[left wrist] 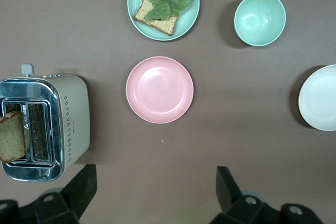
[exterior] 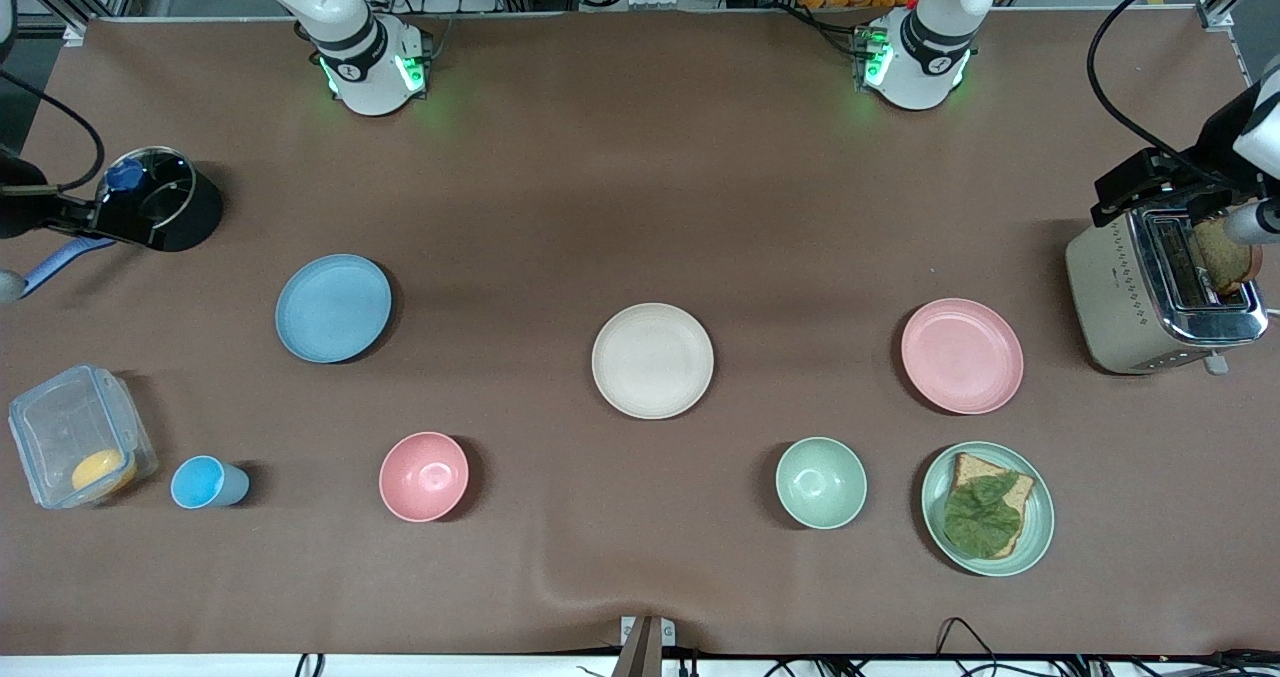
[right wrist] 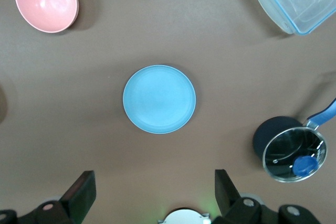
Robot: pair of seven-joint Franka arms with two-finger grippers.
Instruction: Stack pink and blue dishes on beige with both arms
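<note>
From the front camera we get the two arm bases at the top edge and both pincers at the sides, and we pick the pincers up in the wrist views too. The left pincer (left wrist: pixel 152 192) hangs high over the counter (exterior: pixel 640 187) near the pink plate (exterior: pixel 962 356), its two fingers (left wrist: pixel 79 187) spread wide with nothing between them. The right pincer (right wrist: pixel 152 192) does the same near the blue plate (exterior: pixel 333 308), fingers (right wrist: pixel 227 190) wide apart and empty. The beige plate (exterior: pixel 652 360) sits mid-counter between the other two, well apart from each, with bare brown surface all around it. In the left wrist view it is cut off by the frame edge. Nearer the front camera we have a pink bowl (exterior: pixel 424 476), a green bowl (exterior: pixel 821 482), and a green plate (exterior: pixel 987 508) carrying bread with a leaf on it, just beside the pink plate. A toaster (exterior: pixel 1150 297) with a slice standing in it hugs the left arm's end. At the right arm's end sit a pot (exterior: pixel 160 200), a clear container (exterior: pixel 78 435) and a small blue cup (exterior: pixel 205 482). We cannot make out what the yellow thing in the container is.
</note>
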